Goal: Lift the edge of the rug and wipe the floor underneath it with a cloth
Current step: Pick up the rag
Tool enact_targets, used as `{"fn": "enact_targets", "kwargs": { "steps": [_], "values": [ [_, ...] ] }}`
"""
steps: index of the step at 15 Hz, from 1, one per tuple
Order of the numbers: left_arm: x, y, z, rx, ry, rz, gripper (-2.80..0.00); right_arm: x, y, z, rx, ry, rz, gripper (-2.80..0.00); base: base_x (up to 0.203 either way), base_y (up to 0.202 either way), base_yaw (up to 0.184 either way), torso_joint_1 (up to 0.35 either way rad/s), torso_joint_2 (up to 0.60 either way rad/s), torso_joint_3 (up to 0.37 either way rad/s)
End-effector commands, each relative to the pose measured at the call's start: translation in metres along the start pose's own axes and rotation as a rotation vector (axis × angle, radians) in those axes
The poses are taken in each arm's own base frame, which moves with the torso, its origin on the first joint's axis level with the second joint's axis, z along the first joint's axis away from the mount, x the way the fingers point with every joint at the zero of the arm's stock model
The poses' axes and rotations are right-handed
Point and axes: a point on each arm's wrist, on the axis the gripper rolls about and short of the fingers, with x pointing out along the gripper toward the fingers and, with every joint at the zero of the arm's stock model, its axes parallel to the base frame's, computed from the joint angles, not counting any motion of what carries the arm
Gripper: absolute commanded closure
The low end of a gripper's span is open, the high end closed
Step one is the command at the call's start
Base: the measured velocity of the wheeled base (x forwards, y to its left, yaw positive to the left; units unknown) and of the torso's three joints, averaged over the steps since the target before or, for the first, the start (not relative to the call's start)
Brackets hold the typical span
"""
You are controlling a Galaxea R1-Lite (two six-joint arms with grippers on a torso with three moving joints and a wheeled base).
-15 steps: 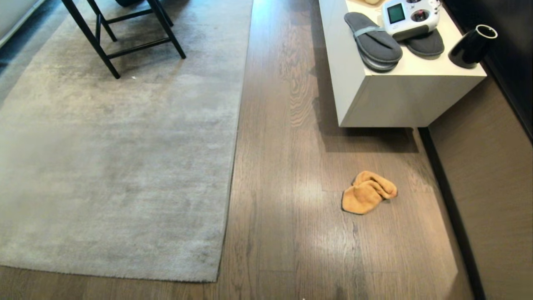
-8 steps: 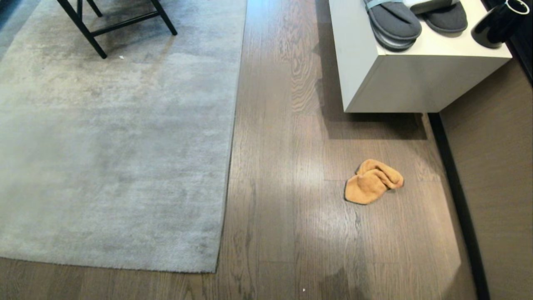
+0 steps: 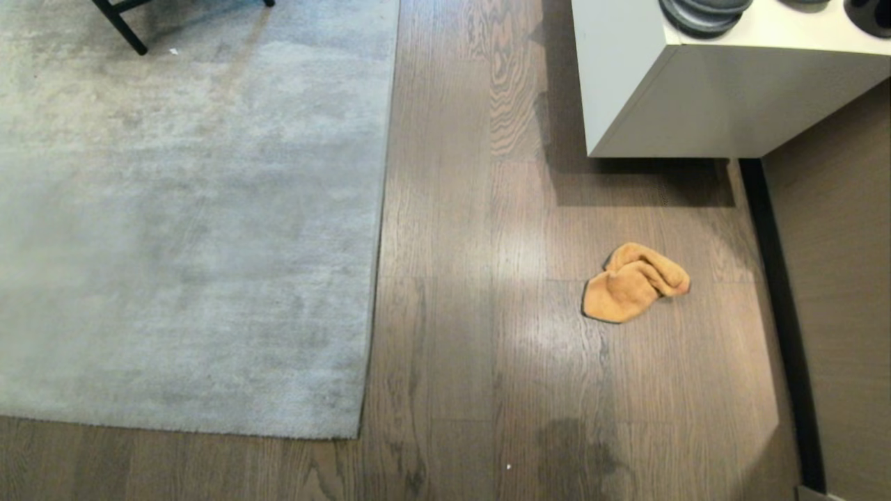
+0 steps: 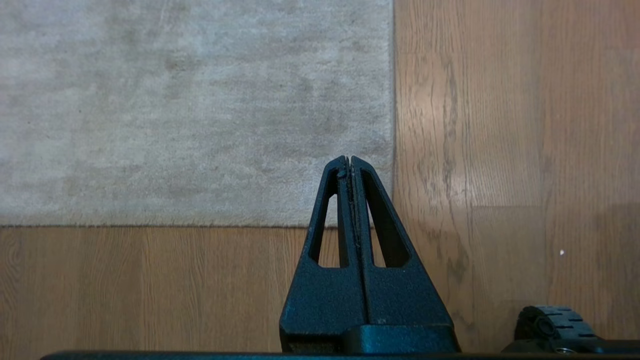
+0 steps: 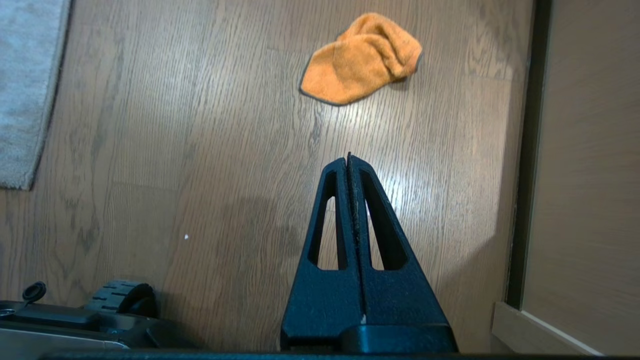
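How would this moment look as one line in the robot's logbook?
rug edge: flat | cloth: loose on floor | left gripper: shut, empty | right gripper: shut, empty

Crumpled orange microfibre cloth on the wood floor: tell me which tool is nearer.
Right. The right tool hangs shut just short of the orange cloth; the left tool, also shut, hangs over the grey rug's corner.

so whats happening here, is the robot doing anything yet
Nothing is being handled yet. The rug edge lies flat on the floor, and the cloth sits crumpled on the bare planks, apart from the rug. The left gripper and right gripper are both shut and empty.
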Motion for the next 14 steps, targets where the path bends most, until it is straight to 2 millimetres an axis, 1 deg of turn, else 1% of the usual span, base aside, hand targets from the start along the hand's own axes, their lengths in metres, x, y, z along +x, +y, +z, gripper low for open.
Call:
{"fn": "enact_targets", "kwargs": {
  "steps": [1,14],
  "values": [
    [0.0,0.0,0.0001,0.0,0.0,0.001,0.0,0.0001,0.0,0.0,-0.001,0.001,0.003,0.0,0.0,0.0,0.0,0.007,0.0,-0.193],
    [-0.0001,0.0,0.0002,0.0,0.0,0.001,0.0,0.0001,0.0,0.0,-0.001,0.002,0.0,0.0,0.0,0.0,0.0,0.002,0.0,-0.197]
  ]
}}
